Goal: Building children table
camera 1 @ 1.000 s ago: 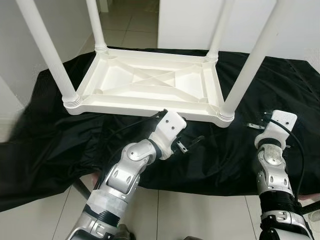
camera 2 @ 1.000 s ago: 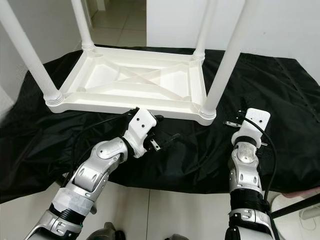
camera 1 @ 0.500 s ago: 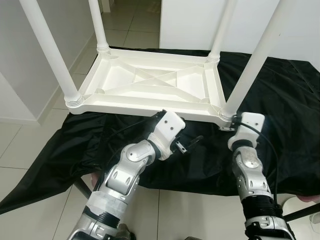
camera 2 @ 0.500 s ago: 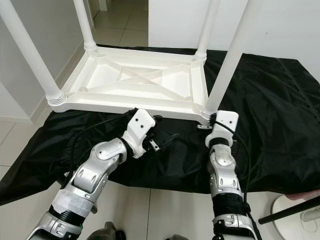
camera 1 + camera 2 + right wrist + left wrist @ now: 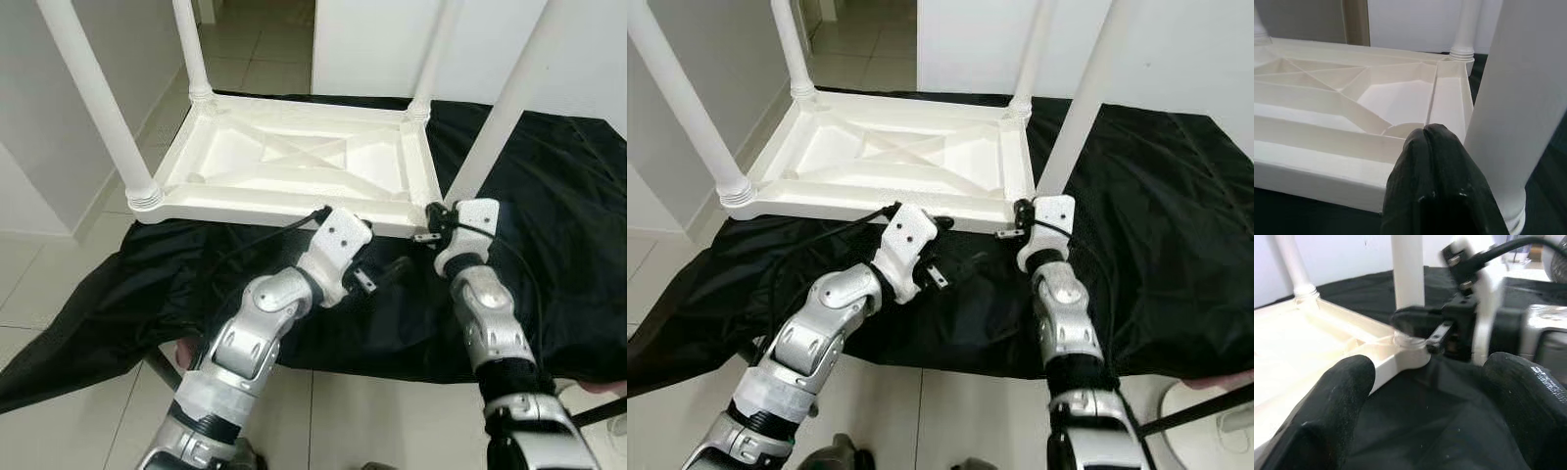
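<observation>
A white children's table (image 5: 294, 162) lies upside down on a black cloth (image 5: 549, 196), its legs pointing up. My right gripper (image 5: 432, 211) is shut and empty. Its tip rests against the foot of the near right leg (image 5: 490, 127), where that leg meets the tabletop corner. In the right wrist view the closed fingers (image 5: 1432, 147) sit just beside the leg (image 5: 1518, 98). My left gripper (image 5: 382, 270) hangs open over the cloth, just in front of the table's near edge and left of the right gripper. The left wrist view looks between its own fingers at the right gripper (image 5: 1403, 318) crossing the leg (image 5: 1408, 284).
The cloth covers a low surface and drapes over its front edge toward a tiled floor (image 5: 59, 294). White walls (image 5: 372, 39) stand behind and to the left. The other three legs (image 5: 98, 98) rise at the remaining corners.
My right gripper has swung left and forward from the open cloth to the base of the near right leg. The left gripper has crept slightly toward the table edge.
</observation>
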You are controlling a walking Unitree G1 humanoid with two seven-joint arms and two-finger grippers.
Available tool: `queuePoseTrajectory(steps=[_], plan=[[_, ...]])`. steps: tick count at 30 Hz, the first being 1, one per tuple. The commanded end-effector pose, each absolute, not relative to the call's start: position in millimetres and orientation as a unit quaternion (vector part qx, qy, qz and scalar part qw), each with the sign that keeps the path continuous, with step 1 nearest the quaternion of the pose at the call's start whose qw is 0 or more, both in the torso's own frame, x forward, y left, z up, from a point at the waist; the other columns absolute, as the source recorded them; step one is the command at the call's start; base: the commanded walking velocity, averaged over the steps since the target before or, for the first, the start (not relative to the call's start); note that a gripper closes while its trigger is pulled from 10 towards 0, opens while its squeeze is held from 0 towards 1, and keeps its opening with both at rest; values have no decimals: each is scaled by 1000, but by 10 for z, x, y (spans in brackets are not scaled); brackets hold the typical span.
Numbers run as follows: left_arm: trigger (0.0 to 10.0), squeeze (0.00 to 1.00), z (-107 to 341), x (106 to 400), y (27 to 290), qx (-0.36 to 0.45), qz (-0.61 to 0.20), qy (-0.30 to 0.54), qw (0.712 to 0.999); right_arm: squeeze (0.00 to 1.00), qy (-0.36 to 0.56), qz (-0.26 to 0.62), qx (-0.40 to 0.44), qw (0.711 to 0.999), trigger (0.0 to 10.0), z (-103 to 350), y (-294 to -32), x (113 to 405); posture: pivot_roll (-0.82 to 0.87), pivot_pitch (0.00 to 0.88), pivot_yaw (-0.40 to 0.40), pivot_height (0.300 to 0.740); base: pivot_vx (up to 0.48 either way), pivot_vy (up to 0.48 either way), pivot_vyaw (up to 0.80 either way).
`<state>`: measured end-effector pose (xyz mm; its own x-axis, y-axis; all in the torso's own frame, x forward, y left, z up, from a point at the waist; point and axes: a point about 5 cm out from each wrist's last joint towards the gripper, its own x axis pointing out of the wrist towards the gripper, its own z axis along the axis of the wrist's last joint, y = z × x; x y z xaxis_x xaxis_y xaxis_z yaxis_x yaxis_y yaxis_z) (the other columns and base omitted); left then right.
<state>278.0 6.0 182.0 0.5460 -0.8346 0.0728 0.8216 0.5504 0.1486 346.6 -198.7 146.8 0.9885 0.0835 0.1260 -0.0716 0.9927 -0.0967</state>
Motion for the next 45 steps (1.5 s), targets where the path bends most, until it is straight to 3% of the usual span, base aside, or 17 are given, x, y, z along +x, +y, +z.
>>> queuePoseTrajectory(steps=[1, 10, 15, 24, 38, 40, 45], plan=[[10000, 0, 1853, 2757, 18, 47, -478, -68, 874, 0, -65, 40, -43, 996, 10000, 1468, -2013, 3488, 41, 68, 8, 740, 0, 0, 0], [10000, 0, 1861, 2723, 12, 46, -483, -65, 872, 0, -65, 8, -46, 997, 10000, 1497, -2101, 3556, 42, 103, 19, 740, 0, 0, 0], [10000, 0, 1789, 2686, 49, 46, -481, -45, 874, 0, -68, -80, -54, 993, 10000, 1526, -2415, 3545, 40, 130, 33, 740, 0, 0, 0], [10000, 0, 1789, 2750, 64, 53, -465, -46, 882, 0, -75, -122, -55, 988, 10000, 1571, -2645, 3508, 38, 129, 37, 740, 0, 0, 0], [10000, 0, 1683, 3190, 178, 133, -336, -6, 932, 0, -118, -3, -45, 992, 10000, 1529, -2304, 3396, 21, 75, 21, 740, 0, 0, 0], [10000, 0, 1634, 3352, 289, 149, -279, 22, 948, 0, -125, 38, -40, 991, 10000, 1465, -2160, 3291, 7, 65, 25, 740, 0, 0, 0], [10000, 0, 1621, 3465, 397, 144, -239, 30, 960, 0, -132, 67, -31, 988, 10000, 1434, -2057, 3188, -7, 53, 22, 740, 0, 0, 0]])
